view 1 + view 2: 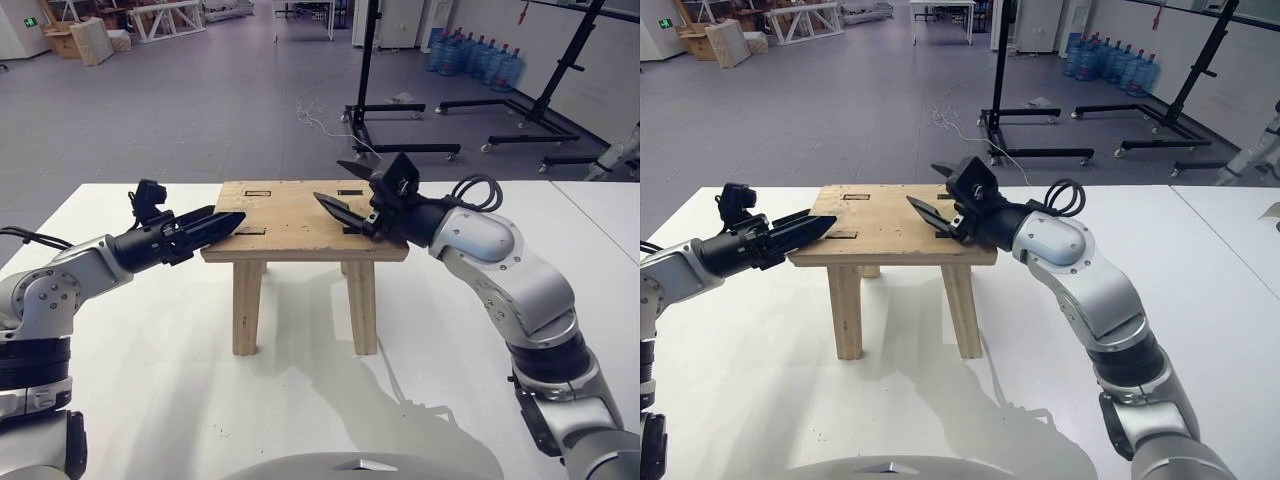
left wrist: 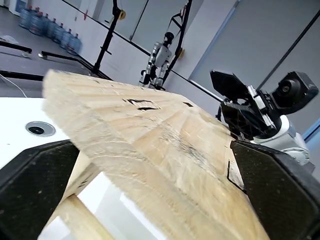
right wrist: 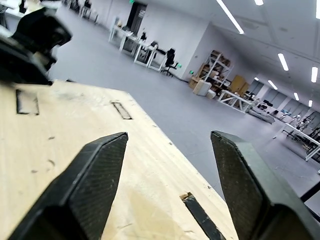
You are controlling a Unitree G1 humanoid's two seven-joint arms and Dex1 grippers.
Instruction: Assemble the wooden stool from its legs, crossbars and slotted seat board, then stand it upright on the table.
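2 rear legs [image 1: 872,270] mostly hid behind front legs [image 1: 848,310] & seat board [image 1: 890,225]

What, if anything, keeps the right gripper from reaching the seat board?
Likely nothing, so yes: the right gripper hangs open just over the seat board, with bare wood under its fingers.

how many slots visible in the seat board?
4 slots in the seat board, one near each corner: far left, far right, near left, near right by the right fingers.
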